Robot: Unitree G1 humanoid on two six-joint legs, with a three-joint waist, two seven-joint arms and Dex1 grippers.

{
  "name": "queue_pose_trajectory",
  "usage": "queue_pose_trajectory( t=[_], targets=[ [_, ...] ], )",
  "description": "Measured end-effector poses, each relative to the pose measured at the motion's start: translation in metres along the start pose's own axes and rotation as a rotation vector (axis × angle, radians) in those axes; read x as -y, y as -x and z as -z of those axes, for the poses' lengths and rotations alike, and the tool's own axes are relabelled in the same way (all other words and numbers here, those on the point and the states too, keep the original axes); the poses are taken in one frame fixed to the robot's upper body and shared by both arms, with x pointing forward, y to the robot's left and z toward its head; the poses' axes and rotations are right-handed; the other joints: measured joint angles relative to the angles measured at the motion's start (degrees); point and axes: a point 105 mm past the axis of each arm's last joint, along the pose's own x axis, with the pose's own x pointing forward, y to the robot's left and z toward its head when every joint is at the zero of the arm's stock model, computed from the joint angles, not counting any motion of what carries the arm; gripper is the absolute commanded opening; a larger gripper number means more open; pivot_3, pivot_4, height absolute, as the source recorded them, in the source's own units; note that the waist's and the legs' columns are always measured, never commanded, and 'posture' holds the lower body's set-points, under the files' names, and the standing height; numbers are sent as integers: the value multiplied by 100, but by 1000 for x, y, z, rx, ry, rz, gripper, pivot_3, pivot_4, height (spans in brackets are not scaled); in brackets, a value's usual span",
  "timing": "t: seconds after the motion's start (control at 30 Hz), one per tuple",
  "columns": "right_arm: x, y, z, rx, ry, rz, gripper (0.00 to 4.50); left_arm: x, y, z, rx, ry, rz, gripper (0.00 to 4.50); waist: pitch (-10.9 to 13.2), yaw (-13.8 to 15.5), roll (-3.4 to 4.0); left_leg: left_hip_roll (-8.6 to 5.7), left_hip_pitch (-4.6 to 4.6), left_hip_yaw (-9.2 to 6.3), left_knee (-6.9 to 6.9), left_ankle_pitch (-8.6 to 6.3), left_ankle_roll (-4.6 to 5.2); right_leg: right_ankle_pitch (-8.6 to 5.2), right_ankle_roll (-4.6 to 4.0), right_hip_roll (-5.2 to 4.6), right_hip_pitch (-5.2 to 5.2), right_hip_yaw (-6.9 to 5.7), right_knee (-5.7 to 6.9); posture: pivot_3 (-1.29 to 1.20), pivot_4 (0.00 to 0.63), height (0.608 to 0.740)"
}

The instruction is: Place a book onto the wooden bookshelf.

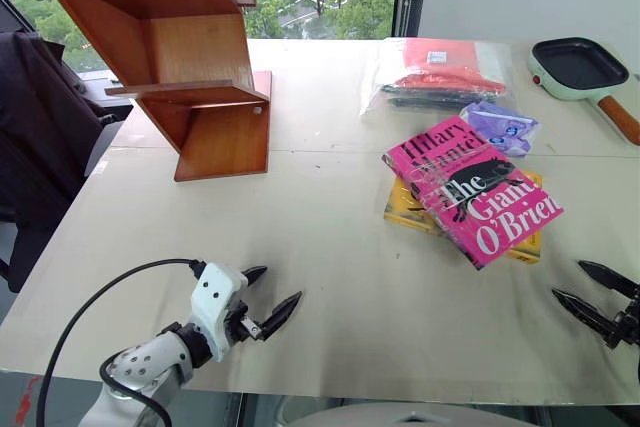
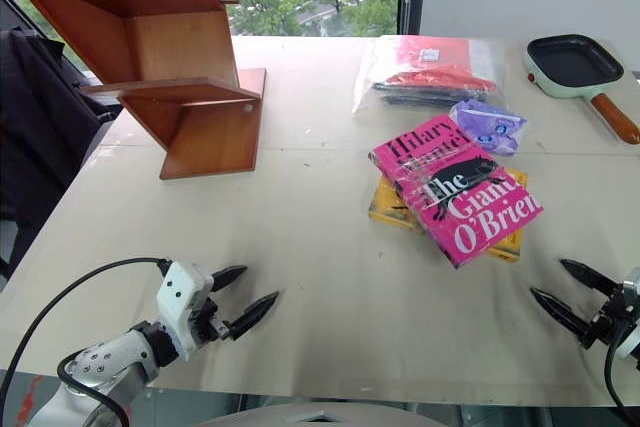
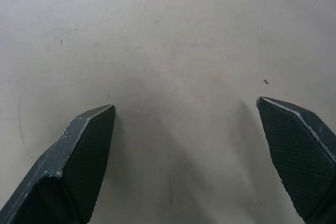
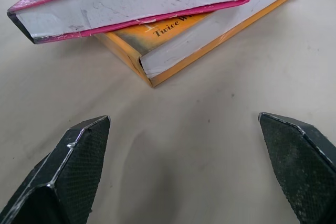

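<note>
A: On the pale table [image 1: 320,237], why does the bright pink paperback book [image 1: 472,190] lie askew?

B: It rests on top of a yellow paperback book [image 1: 412,209], overhanging it, so an edge is likely free for a grasp. The right gripper [image 1: 590,301] faces it, fingers spread, holding nothing.

A: And the left gripper [image 1: 270,297]?

B: Also apart and empty, over bare table, well away from the large reddish-brown wooden bookshelf [image 1: 190,67].

A: Counts?

B: Two books, two grippers, one bookshelf, one black frying pan [image 1: 580,69].
</note>
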Motion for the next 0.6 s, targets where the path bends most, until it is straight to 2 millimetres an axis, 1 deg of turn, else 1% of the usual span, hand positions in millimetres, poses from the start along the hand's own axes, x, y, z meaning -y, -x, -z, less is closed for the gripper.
queue_pose_trajectory(
  t=[0.13,0.3,0.6],
  targets=[
    [2,1,1,-11,2,4,4500,-1,0,-1,3,-3,-3,4431,0,1,0,1,0,8,0,-1,1,1,1,1,-3,8,0,0,150,740],
    [7,2,0,-34,14,13,4500,-5,-6,-11,36,-28,-11,4431,0,5,-1,4,2,18,0,0,2,6,6,6,-6,22,1,0,150,740],
    [6,1,-2,-45,10,10,4500,-3,-7,-12,39,-31,0,4431,0,4,-1,7,1,53,0,-5,23,10,11,8,-19,56,1,0,150,740]
  ],
)
